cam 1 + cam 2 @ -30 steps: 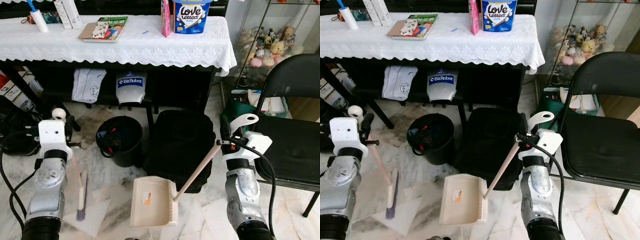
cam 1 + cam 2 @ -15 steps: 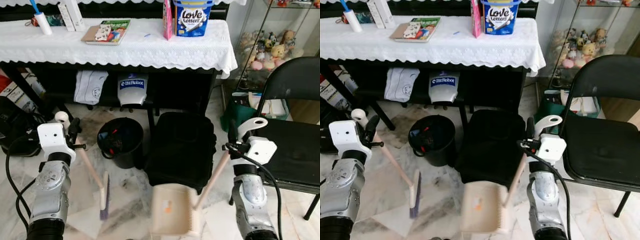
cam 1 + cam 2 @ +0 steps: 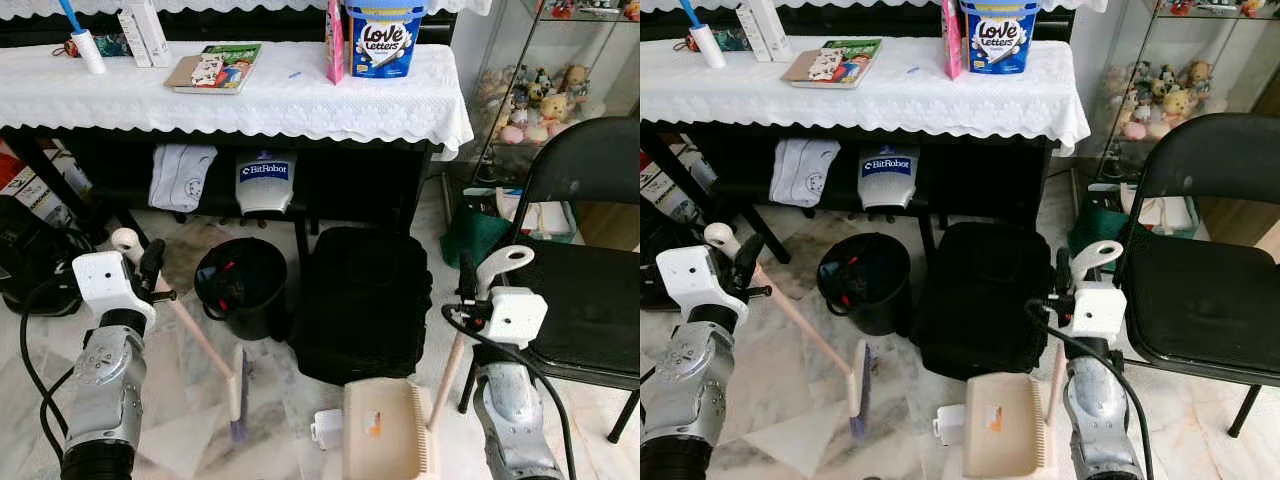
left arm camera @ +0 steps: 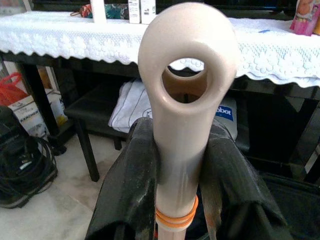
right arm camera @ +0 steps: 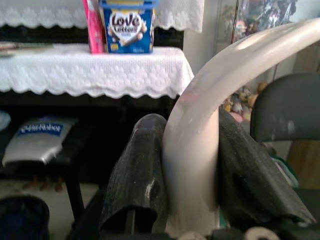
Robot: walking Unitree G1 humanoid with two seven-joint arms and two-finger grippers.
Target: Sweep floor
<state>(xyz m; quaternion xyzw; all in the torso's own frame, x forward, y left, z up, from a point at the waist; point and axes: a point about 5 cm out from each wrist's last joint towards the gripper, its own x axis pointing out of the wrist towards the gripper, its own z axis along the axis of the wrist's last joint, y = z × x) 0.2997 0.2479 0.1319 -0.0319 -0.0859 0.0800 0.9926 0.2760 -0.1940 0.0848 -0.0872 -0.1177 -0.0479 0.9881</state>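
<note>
The left claw (image 4: 182, 165) is clamped on the broom (image 3: 200, 345) near its looped handle end, slanting the bristles down to the marble floor (image 3: 190, 400) so they can drag debris. The right claw (image 5: 192, 165) grips the dustpan (image 3: 385, 430) handle, keeping the pan low on the floor beside a small white scrap (image 3: 326, 428), its mouth apparently placed to catch whatever is swept in

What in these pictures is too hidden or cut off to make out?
- Dustpan: its near end is cut off by the bottom edge of the head views.
- White scrap beside the dustpan: too small to identify.
- Bin contents: dark inside, only a few coloured bits show.
- Broom handle: in the left wrist view, the bottom edge cuts off its lower part.
</note>
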